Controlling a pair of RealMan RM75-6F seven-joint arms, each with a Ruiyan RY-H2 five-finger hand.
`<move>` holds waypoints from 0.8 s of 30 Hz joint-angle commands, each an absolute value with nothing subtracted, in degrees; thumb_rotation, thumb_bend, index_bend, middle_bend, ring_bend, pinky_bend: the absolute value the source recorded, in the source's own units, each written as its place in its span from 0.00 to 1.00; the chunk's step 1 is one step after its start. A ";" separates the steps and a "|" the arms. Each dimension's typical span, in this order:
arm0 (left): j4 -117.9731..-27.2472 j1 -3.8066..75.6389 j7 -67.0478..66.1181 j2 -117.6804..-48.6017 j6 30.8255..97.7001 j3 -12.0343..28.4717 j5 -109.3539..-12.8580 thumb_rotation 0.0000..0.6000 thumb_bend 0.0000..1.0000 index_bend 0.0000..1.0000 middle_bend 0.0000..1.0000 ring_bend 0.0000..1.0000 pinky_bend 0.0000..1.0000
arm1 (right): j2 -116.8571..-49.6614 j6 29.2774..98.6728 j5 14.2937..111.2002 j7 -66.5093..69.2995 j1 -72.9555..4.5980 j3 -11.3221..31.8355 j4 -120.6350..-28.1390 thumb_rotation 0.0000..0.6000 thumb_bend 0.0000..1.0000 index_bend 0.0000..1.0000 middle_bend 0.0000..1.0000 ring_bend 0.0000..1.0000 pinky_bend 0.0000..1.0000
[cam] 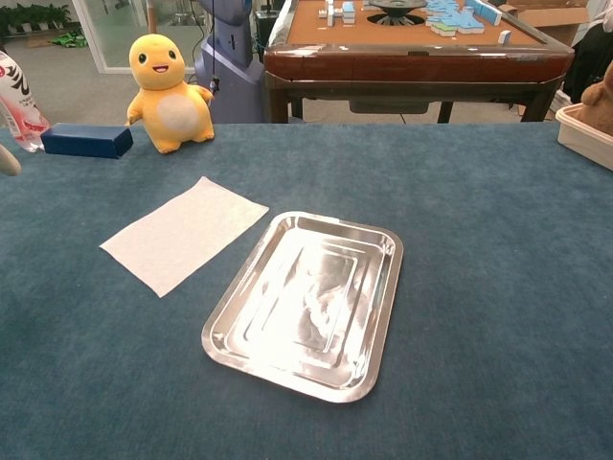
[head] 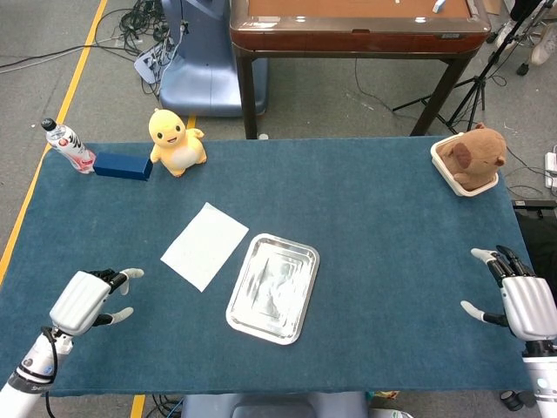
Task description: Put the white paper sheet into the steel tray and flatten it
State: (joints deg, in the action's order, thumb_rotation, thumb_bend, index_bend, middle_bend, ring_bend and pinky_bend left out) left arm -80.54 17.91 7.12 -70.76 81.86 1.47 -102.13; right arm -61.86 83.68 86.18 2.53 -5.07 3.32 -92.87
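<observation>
The white paper sheet [head: 204, 245] [cam: 184, 233] lies flat on the blue table cloth, just left of the steel tray [head: 300, 317] [cam: 381, 326]. The tray holds nothing. My left hand [head: 87, 300] hovers at the near left of the table, fingers spread and holding nothing, well short of the sheet. A fingertip of it shows at the left edge of the chest view [cam: 8, 161]. My right hand [head: 520, 298] stays at the near right edge, open and far from the tray.
A yellow plush toy [head: 176, 141], a dark blue box [head: 123, 165] and a bottle [head: 68, 144] stand at the far left. A brown plush in a white bin [head: 470, 160] sits at the far right. A wooden table [head: 357, 30] stands beyond.
</observation>
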 commanded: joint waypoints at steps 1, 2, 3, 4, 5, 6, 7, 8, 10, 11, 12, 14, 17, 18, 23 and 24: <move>-77.62 19.87 8.94 -72.23 80.64 1.78 -102.27 1.00 0.10 0.31 0.56 0.57 0.75 | -61.83 83.52 86.22 2.64 -5.13 3.28 -92.87 1.00 0.00 0.22 0.27 0.13 0.32; -77.14 20.27 9.29 -72.40 80.29 1.71 -102.31 1.00 0.09 0.31 0.56 0.57 0.75 | -61.80 83.49 86.20 2.71 -5.13 3.27 -92.89 1.00 0.00 0.22 0.27 0.13 0.32; -76.74 20.69 9.70 -72.52 79.95 1.61 -102.38 1.00 0.09 0.31 0.56 0.56 0.75 | -61.77 83.47 86.18 2.75 -5.11 3.27 -92.89 1.00 0.00 0.22 0.27 0.13 0.32; -76.37 21.22 10.17 -72.56 79.44 1.36 -102.58 1.00 0.09 0.31 0.56 0.55 0.75 | -61.75 83.49 86.12 2.80 -5.10 3.31 -92.87 1.00 0.00 0.22 0.27 0.13 0.32; -76.13 21.61 10.32 -72.59 79.23 1.21 -102.84 1.00 0.08 0.31 0.55 0.54 0.75 | -61.74 83.54 86.06 2.85 -5.08 3.37 -92.85 1.00 0.00 0.22 0.27 0.13 0.32; -75.75 22.10 10.09 -72.77 79.09 1.10 -103.24 1.00 0.07 0.31 0.55 0.53 0.75 | -61.70 83.57 85.99 2.97 -5.05 3.41 -92.87 1.00 0.00 0.23 0.27 0.13 0.32; -75.46 22.46 9.72 -72.97 79.05 1.03 -103.58 1.00 0.06 0.31 0.56 0.53 0.75 | -61.66 83.59 85.95 3.06 -5.04 3.43 -92.87 1.00 0.00 0.23 0.27 0.13 0.32; -75.16 22.79 9.23 -73.25 79.06 0.98 -103.92 1.00 0.06 0.31 0.58 0.53 0.74 | -61.62 83.60 85.92 3.14 -5.02 3.45 -92.86 1.00 0.00 0.23 0.28 0.14 0.32; -74.42 23.59 7.95 -73.99 78.95 0.85 -104.68 1.00 0.05 0.31 0.63 0.54 0.74 | -61.53 83.68 85.90 3.30 -4.98 3.49 -92.88 1.00 0.00 0.23 0.28 0.14 0.32; -74.17 23.94 7.45 -74.31 78.85 0.81 -104.92 1.00 0.05 0.31 0.67 0.55 0.74 | -61.49 83.72 85.92 3.37 -4.96 3.50 -92.92 1.00 0.00 0.23 0.28 0.14 0.32; -73.99 24.30 7.05 -74.61 78.62 0.75 -105.08 1.00 0.05 0.31 0.71 0.56 0.74 | -61.43 83.74 85.94 3.45 -4.94 3.49 -92.97 1.00 0.00 0.23 0.28 0.14 0.32; -73.99 25.11 6.28 -74.96 77.52 0.39 -105.22 1.00 0.05 0.30 0.76 0.57 0.74 | -61.31 83.86 85.97 3.66 -4.87 3.51 -93.05 1.00 0.00 0.23 0.28 0.14 0.32; -74.82 26.11 4.92 -75.14 75.79 0.07 -104.92 1.00 0.05 0.28 0.81 0.58 0.74 | -61.17 83.97 85.93 3.94 -4.79 3.56 -93.07 1.00 0.00 0.23 0.28 0.14 0.32; -75.08 26.38 4.46 -75.23 75.29 0.00 -104.78 1.00 0.05 0.28 0.83 0.59 0.74 | -61.13 83.95 85.92 4.02 -4.78 3.57 -93.07 1.00 0.00 0.24 0.28 0.14 0.32; -76.03 27.64 1.96 -75.98 73.25 -0.19 -104.01 1.00 0.05 0.28 0.88 0.62 0.74 | -60.82 84.04 86.03 4.42 -4.69 3.54 -93.24 1.00 0.00 0.24 0.28 0.15 0.33; -76.10 27.85 1.58 -76.12 72.97 -0.19 -103.88 1.00 0.05 0.29 0.89 0.62 0.74 | -60.79 84.07 86.04 4.51 -4.67 3.54 -93.24 1.00 0.00 0.24 0.29 0.15 0.33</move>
State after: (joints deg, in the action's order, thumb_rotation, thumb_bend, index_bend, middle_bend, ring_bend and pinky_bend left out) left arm -75.91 27.59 1.89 -75.91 73.27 -0.14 -104.09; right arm -60.79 84.06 86.04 4.52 -4.68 3.54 -93.23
